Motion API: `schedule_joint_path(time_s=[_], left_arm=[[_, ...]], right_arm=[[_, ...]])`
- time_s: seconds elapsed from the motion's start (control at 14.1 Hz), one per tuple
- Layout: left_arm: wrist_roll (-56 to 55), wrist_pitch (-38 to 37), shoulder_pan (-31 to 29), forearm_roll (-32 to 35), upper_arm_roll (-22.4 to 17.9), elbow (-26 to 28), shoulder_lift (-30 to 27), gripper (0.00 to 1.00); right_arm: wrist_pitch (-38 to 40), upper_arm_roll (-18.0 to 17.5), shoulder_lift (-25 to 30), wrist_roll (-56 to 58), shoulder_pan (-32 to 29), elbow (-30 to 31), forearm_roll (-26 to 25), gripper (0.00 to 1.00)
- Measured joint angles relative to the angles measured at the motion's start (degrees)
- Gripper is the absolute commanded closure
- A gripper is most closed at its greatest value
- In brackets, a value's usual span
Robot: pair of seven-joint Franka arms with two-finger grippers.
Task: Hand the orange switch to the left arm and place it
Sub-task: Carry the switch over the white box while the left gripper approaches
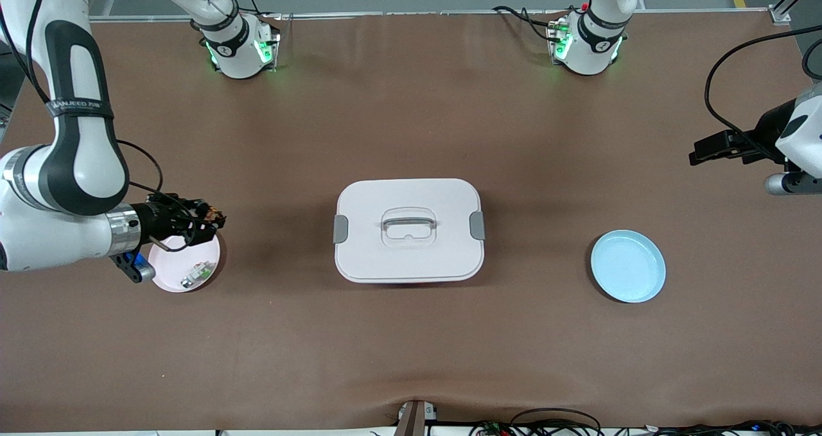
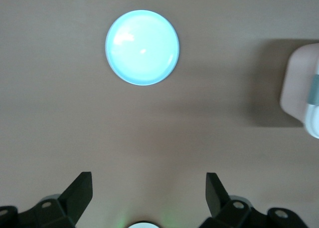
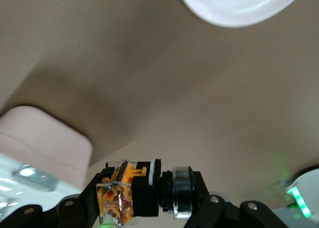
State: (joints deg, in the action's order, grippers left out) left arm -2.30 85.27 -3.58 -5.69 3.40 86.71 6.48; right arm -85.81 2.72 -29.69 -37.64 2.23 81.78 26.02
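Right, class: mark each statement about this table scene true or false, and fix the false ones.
1. The right hand is shut on the orange switch. True.
2. The blue plate holds the orange switch. False: nothing lies on the blue plate.
3. The left hand is open. True.
4. The box has its lid off. False: the lid is on, handle up.
5. A small green-and-silver component lies on the pink plate. True.
6. The box stands toward the left arm's end of the table. False: it stands mid-table, between the two plates.
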Motion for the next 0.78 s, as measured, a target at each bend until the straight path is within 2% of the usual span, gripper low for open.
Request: schedule_joint_path(time_s=[0.36,0.64,0.78], left_arm=[[0.05,1.50,-2.86,-12.87,-0.04,-0.01,0.02,0.00],[0.43,2.99,-6.99,-24.99,-0.11,0.00,1.90,0.00],[2.78,3.01,-8.12,-27.93,-0.11,-0.01,3.61,0.00]], right_arm=[[0.22,-0.20,0.01,-17.78,5.53,-4.04,5.01,1.00],[-0.12,-0.22,0.04,-31.94,10.08,-8.61,12.16,1.00],[-0.76,-0.20,0.04,-36.78,11.23,-10.01,14.88,1.00]])
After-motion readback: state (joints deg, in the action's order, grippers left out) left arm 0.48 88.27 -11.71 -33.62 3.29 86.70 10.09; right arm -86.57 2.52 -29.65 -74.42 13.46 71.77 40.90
